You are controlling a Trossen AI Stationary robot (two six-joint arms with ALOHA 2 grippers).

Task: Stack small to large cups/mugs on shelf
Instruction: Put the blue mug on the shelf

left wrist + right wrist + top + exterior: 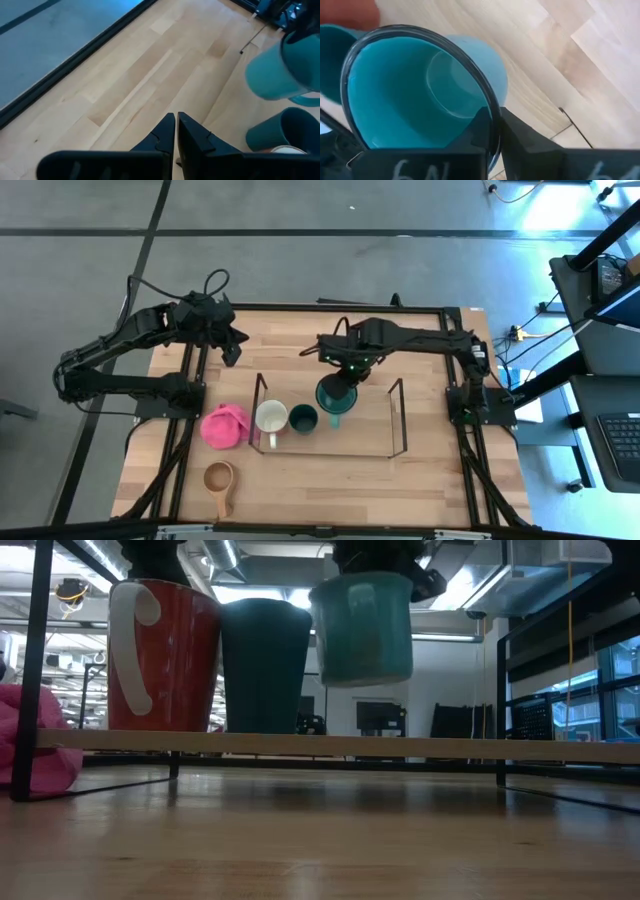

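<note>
Right gripper point(338, 385), centre of high view: pinching teal mug point(362, 628) by rim, clear above shelf point(330, 745). Rigid, glossy, likely slippery, breakable; rim hold suits.

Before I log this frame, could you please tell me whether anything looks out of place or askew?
Only one thing: the tan wooden long-handled cup lies alone near the table's front edge, apart from the thin black wire shelf. The large teal mug hangs above the shelf board, pinched by its rim in the right gripper. No spill or damage shows.
</note>
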